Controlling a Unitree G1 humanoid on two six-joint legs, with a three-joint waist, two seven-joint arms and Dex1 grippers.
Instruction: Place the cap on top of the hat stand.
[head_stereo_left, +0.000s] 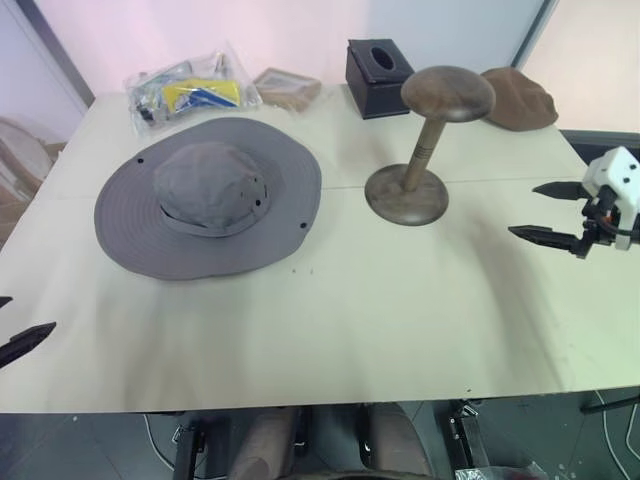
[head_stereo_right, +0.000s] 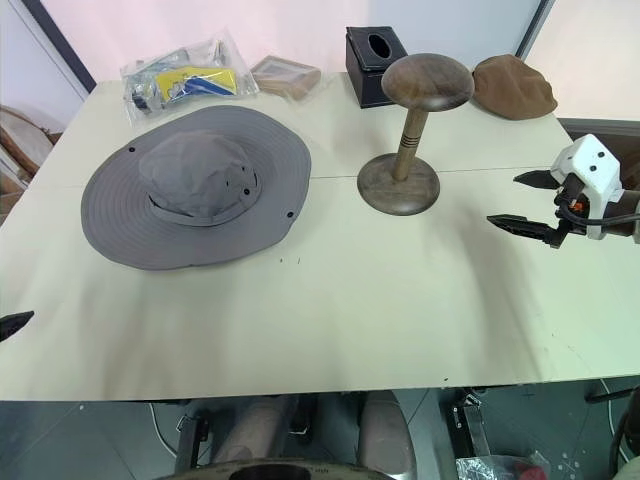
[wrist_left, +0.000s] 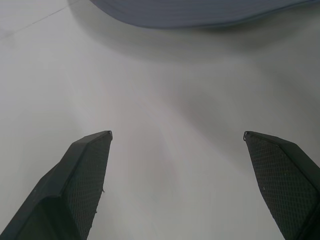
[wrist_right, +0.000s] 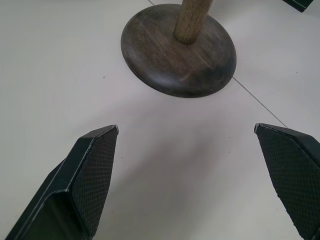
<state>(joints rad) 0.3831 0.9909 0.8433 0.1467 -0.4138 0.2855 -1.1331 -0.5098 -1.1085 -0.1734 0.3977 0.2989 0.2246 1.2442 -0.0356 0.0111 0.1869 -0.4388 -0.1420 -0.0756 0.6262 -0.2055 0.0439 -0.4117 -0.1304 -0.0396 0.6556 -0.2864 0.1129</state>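
Both end effectors, left (wrist_left: 177, 142) and right (head_stereo_left: 548, 211), spread, empty; cap (head_stereo_left: 208, 195) flat, crown up; hat stand (head_stereo_left: 425, 140) upright.

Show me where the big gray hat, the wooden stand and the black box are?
cap (head_stereo_left: 205, 190), left eye view, on its crown.
hat stand (head_stereo_left: 447, 93), left eye view, on its domed top.
tissue box (head_stereo_left: 378, 82), left eye view, on its front wall.

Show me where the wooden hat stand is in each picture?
Left eye view: hat stand stands right of centre, beside the cap.
Right eye view: same spot, near the middle, in front of the black tissue box.
Left wrist view: not in it.
Right wrist view: its round base and lower post sit ahead of the right gripper.
Shared landmark: the stand's round base.
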